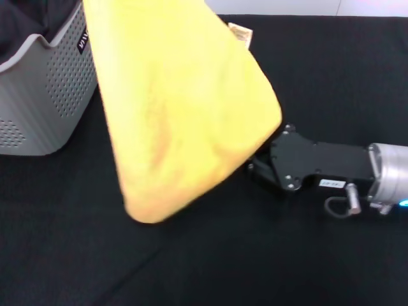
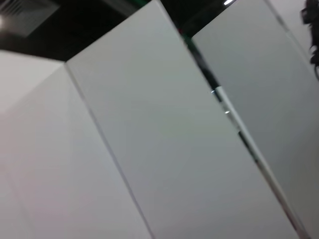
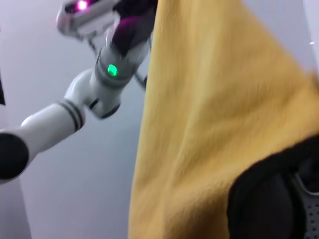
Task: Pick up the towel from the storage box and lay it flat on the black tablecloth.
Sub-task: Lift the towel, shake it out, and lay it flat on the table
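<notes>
The towel (image 1: 185,108) hangs in the air with its bright yellow-orange side showing, its top going out of the head view and its lower corner near the black tablecloth (image 1: 255,261). In the right wrist view the towel (image 3: 209,124) fills the middle, and my left gripper (image 3: 133,22) holds its top edge high up. My right gripper (image 1: 260,167) reaches in from the right, well above the tablecloth, with its tip behind the towel's lower right edge. The light grey perforated storage box (image 1: 44,95) stands at the far left.
Dark fabric (image 1: 25,25) lies inside the storage box. A small tan tag (image 1: 241,32) shows behind the towel near the tablecloth's far edge. The left wrist view shows white wall panels (image 2: 149,149) and dark ceiling.
</notes>
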`<action>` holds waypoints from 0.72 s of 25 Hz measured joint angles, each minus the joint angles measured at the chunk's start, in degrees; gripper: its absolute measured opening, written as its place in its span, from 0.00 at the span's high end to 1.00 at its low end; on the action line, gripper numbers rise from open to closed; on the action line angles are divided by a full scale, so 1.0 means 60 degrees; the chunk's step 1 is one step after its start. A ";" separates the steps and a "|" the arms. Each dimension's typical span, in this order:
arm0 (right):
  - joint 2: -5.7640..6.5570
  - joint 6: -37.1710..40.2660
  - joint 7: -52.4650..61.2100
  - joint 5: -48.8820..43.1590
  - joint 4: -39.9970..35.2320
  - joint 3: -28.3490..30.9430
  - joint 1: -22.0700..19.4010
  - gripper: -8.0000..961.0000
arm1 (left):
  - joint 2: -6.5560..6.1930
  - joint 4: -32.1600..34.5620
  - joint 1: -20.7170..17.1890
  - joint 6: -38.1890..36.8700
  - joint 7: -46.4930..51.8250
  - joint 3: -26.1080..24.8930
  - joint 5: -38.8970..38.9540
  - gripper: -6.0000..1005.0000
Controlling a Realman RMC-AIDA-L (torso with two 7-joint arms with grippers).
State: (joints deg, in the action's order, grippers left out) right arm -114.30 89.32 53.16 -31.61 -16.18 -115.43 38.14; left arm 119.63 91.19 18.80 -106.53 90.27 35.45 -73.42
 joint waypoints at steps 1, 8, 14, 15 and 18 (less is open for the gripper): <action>0.0085 0.0059 0.0083 0.0007 -0.0020 0.0032 -0.0070 0.98 | 0.0005 -0.0233 -0.0119 0.0000 -0.0112 0.0022 -0.0053 0.97; 0.0559 0.0917 0.1010 -0.0009 0.0022 0.0396 -0.0397 0.98 | -0.0084 -0.2085 -0.0588 0.0002 -0.1010 -0.0075 -0.0240 0.97; 0.0806 0.1294 0.1544 -0.0024 0.0012 0.0398 -0.0445 0.98 | -0.0389 -0.3230 -0.0525 0.0004 -0.1410 -0.0090 -0.0334 0.97; 0.0823 0.1342 0.1578 -0.0026 0.0007 0.0400 -0.0449 0.98 | -0.0461 -0.3434 -0.0474 0.0004 -0.1442 -0.0086 -0.0341 0.97; 0.0842 0.1441 0.1650 -0.0028 0.0007 0.0400 -0.0452 0.98 | -0.0563 -0.3822 -0.0384 0.0004 -0.1599 -0.0054 -0.0371 0.97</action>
State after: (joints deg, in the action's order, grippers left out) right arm -109.25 97.96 63.06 -31.78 -16.14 -113.03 35.43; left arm 116.25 68.26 16.50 -106.50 80.68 35.13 -75.64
